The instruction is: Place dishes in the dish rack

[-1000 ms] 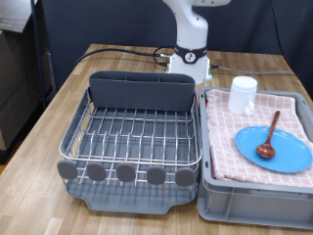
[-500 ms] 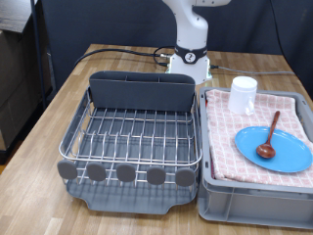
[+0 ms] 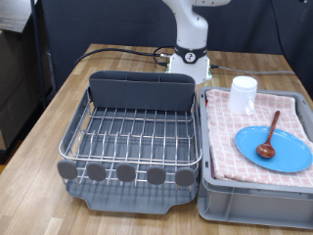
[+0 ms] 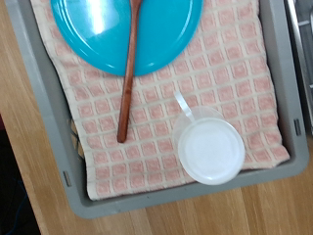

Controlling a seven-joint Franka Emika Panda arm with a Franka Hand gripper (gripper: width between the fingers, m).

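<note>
A round light-blue plate [image 3: 284, 152] lies on the red-checked cloth [image 3: 227, 137] at the exterior view's right. A brown wooden spoon [image 3: 270, 135] rests on it, its handle pointing towards a white cup [image 3: 243, 94] that stands upside down behind. The silver wire dish rack [image 3: 132, 135] on its dark tray stands to the left and holds nothing. The wrist view looks down on the plate [image 4: 93, 29], the spoon [image 4: 128, 83] and the cup [image 4: 210, 150]. The gripper shows in neither view.
The cloth [image 4: 245, 78] lines a grey crate [image 3: 245, 201], whose wall also shows in the wrist view [image 4: 49, 108]. The rack has a tall grey utensil bin [image 3: 140, 91] at the back and round grey discs [image 3: 125, 173] along the front. The arm's base [image 3: 192, 54] stands behind, with black cables.
</note>
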